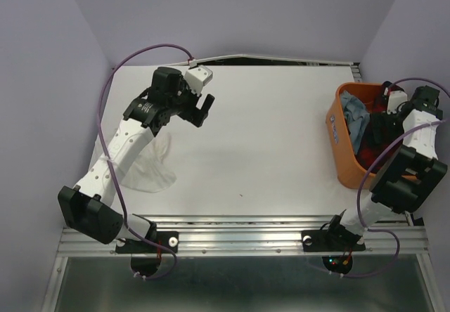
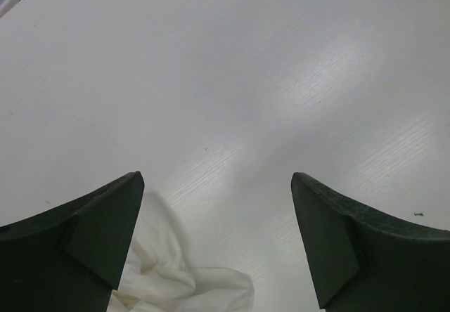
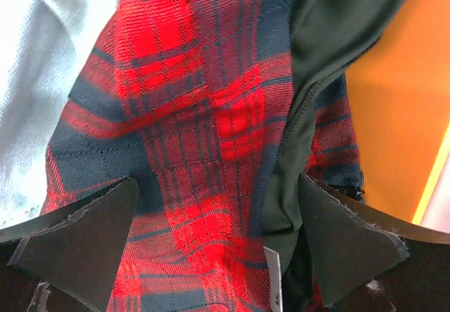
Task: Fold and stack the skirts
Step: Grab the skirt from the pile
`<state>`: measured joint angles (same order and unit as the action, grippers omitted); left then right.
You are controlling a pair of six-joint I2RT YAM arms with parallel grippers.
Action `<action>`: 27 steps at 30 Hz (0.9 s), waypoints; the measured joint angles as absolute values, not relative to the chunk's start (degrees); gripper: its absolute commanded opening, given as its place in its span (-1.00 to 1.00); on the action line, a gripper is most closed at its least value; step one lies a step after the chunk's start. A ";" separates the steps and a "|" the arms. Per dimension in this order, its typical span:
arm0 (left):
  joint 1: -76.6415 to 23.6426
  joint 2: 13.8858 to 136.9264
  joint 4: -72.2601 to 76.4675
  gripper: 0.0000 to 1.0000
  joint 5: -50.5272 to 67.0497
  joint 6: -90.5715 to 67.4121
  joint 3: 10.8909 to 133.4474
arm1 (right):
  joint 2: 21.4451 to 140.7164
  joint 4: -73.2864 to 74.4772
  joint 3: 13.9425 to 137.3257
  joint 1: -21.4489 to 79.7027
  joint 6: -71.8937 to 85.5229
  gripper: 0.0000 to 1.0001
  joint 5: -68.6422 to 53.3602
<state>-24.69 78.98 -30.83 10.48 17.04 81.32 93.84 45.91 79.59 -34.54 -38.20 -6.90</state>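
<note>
A thin white skirt (image 1: 151,170) lies crumpled on the left of the table, partly under my left arm. Its edge (image 2: 179,284) shows at the bottom of the left wrist view. My left gripper (image 1: 205,112) (image 2: 216,180) hovers open over bare table beyond that skirt, with nothing between its fingers. The red-and-black plaid skirt (image 3: 197,115) (image 1: 380,103) and the light blue denim skirt (image 1: 355,119) (image 3: 35,80) lie bunched in the orange tub (image 1: 339,140). My right gripper (image 1: 380,126) (image 3: 218,180) is down inside the tub, open just above the plaid cloth.
The orange tub's inner wall (image 3: 394,115) is close on the right of my right gripper. A dark lining (image 3: 330,45) folds over the plaid. The white table (image 1: 267,143) lies between the two arms. Purple cables loop off both arms.
</note>
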 measured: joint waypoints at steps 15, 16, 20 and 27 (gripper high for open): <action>-24.69 77.58 -28.47 0.97 9.87 17.89 79.11 | 93.69 54.33 89.36 -34.54 -38.13 -0.99 -8.23; -24.69 77.54 -28.49 0.97 9.89 18.06 79.11 | 93.51 54.72 91.70 -34.54 -37.12 -0.99 -8.99; -24.69 77.47 -28.51 0.97 9.76 18.65 79.13 | 91.02 55.46 100.82 -34.52 -32.47 -0.99 -12.88; -24.67 77.47 -28.42 0.97 8.54 18.41 81.41 | 85.78 47.31 110.17 -34.54 -19.81 -0.99 -21.91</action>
